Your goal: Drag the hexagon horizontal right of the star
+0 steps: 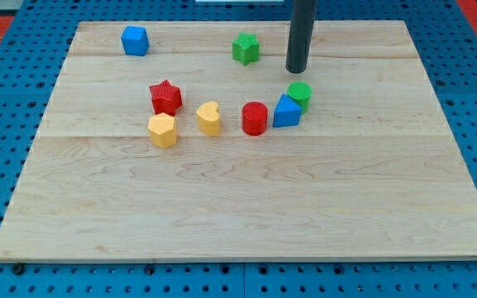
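The yellow hexagon block (162, 130) lies on the wooden board (247, 215), just below and slightly left of the red star block (166, 97). A second star, green (245, 48), lies near the view's top centre. My tip (296, 69) is the lower end of the dark rod, at the upper centre-right. It stands right of the green star and just above the green cylinder (300, 93). It touches no block and is far to the right of the yellow hexagon.
A yellow heart-shaped block (209, 117), a red cylinder (255, 118) and a blue triangular block (286, 111) lie in a row right of the hexagon. A blue cube (135, 40) lies at the upper left. A blue pegboard surrounds the board.
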`<state>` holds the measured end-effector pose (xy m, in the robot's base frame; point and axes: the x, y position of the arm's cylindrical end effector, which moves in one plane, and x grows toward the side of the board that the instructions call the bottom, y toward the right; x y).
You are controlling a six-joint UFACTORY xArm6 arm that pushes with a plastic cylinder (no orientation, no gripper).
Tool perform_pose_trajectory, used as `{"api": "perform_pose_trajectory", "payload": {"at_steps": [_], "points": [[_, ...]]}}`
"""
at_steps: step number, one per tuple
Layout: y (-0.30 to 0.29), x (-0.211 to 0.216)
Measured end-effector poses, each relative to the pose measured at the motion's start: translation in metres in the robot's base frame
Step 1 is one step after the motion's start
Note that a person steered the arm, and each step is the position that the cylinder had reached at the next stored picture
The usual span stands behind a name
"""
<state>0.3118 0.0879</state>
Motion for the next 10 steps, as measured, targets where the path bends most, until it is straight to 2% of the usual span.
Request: {"api": "perform_pose_trajectory", "payload": {"at_steps": [1, 2, 3, 4, 6, 8, 9, 10], "points": [[0.019, 0.013], [0.113, 0.013], [0.216, 0.040], [0.256, 0.074], [0.094, 0.127], [-0.112, 0.181], [-0.185, 0.163], [-0.160, 0.161]]}}
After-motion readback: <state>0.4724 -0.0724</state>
